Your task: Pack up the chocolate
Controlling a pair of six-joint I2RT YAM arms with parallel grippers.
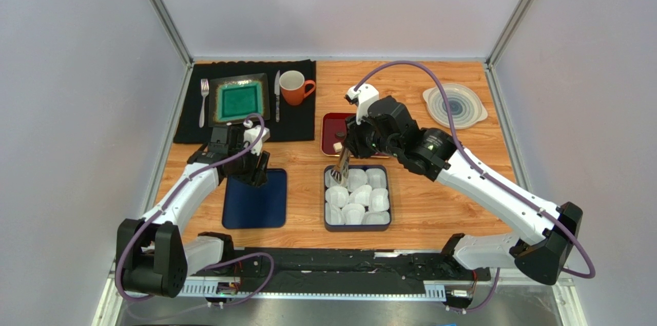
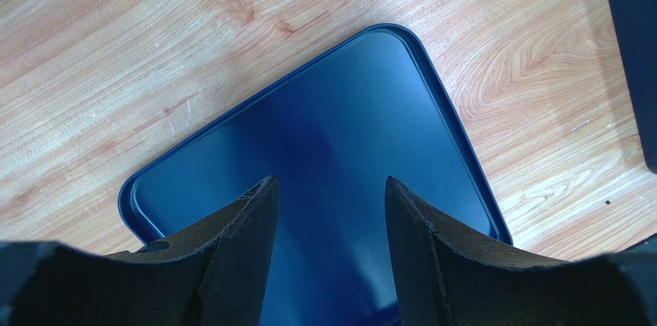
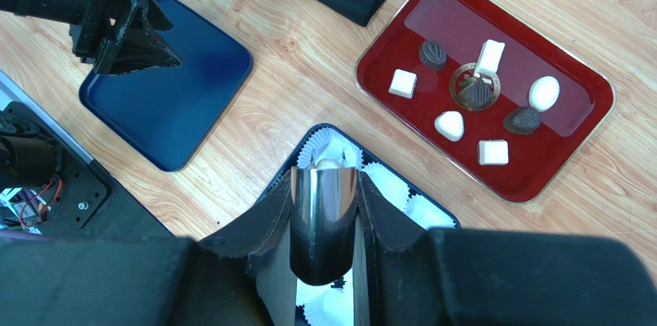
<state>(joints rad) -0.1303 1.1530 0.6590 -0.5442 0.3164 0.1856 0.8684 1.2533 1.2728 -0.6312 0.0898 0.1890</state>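
Eight bite-size pieces of chocolate lie loose on a glossy red tray, a rounded rectangle with a thin pale rim. Three are dark brown and ridged. Five are cream-white: three cubes or blocks, one smooth egg shape and one rounded triangle. One dark piece sits on a gold ring mark at the tray's middle. The egg shape touches a dark piece.

Just in front of the red tray, toward the arm bases, stands a dark square box packed with roughly nine white crinkled paper cups. The right gripper hangs over the side of the box nearest the red tray. Its black fingers are clamped on a shiny curved metal utensil, whose end is over a cup.

Left of the red tray and a little nearer the bases, a smooth matte blue tray with rounded corners lies on the pale wood-grain table. The left gripper hovers above it, its two wedge-shaped black fingers spread apart, with only the blue surface showing between them.
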